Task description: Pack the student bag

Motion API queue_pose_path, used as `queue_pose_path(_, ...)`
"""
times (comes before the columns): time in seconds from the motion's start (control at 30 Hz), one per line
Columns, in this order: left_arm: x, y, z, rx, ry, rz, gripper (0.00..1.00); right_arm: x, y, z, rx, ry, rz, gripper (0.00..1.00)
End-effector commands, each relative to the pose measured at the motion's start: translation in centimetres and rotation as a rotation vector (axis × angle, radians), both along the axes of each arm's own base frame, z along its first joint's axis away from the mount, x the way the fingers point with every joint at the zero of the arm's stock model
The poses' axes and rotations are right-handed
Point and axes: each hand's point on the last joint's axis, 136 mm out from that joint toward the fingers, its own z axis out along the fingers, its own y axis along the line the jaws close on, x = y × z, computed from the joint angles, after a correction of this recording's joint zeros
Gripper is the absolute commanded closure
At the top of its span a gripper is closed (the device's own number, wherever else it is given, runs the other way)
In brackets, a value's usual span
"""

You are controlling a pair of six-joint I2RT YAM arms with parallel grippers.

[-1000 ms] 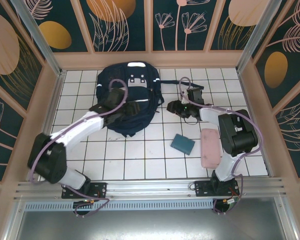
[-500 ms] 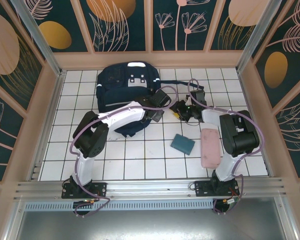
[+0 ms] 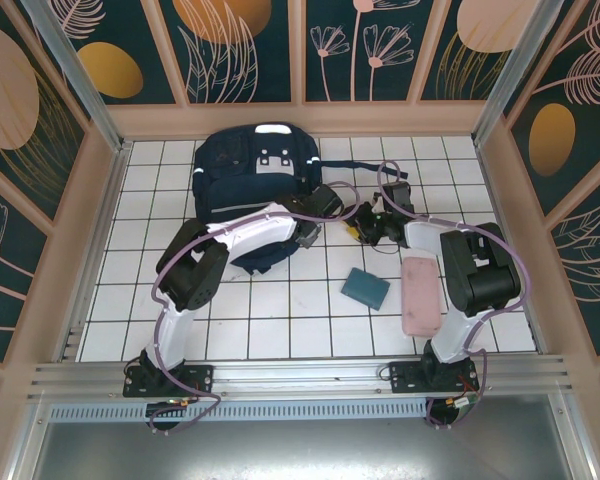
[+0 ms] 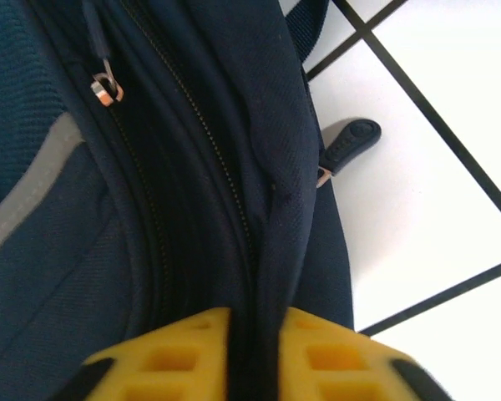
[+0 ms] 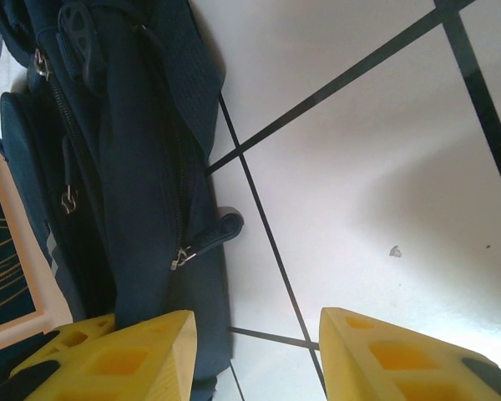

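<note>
- Here, the student bag (image 3: 248, 180) lies flat on the white-tiled table (image 3: 280, 310).
- The left jaws are closed tight on a ridge of fabric beside the zipper (image 4: 225, 184), along the bag's right edge.
- The right jaws stand parted over bare tile just right of that edge, holding nothing.
- Farther right of the bag lie a teal pad (image 3: 365, 288) and a pink case (image 3: 420, 295), with open tiles between.

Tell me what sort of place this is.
Probably a staged robot test cell, not a real room: a white-tiled table boxed in by floral panels, with the left arm and right arm bolted to a metal rail at its near edge.
</note>
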Motion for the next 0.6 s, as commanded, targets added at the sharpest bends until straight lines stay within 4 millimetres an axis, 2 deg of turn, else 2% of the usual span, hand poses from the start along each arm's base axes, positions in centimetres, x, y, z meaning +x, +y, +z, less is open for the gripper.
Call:
queue_pose_path(0.0,1.2,0.6,2.2,-0.003,-0.091,0.01,0.91,0.0,0.8,2.0,0.054,-0.057,0.007,0.58)
queue_pose_path(0.13,1.1,0.6,4.3,-0.063,-0.134,-0.001,1.0,0.2,1.9,3.0,0.012,-0.167,0.097,0.6)
queue_pose_path(0.3,0.7,1.8,7.4,-0.194,-0.161,0.018,1.0,0.5,3.3,4.3,-0.135,-0.361,0.256,0.57)
queue_pose_path(0.4,0.2,3.0,8.9,-0.28,-0.155,0.031,1.0,0.2,4.2,5.8,-0.162,-0.478,0.335,0.51)
queue_pose_path(0.47,-0.1,3.7,9.5,-0.325,-0.149,0.039,1.0,-0.3,5.3,6.8,-0.193,-0.564,0.407,0.46)
queue_pose_path(0.5,-0.4,4.0,10.7,-0.356,-0.165,0.037,1.0,-0.5,5.9,7.2,-0.214,-0.598,0.442,0.45)
queue_pose_path(0.57,-0.6,4.8,11.5,-0.386,-0.172,0.046,1.0,-1.1,7.5,7.7,-0.254,-0.673,0.526,0.44)
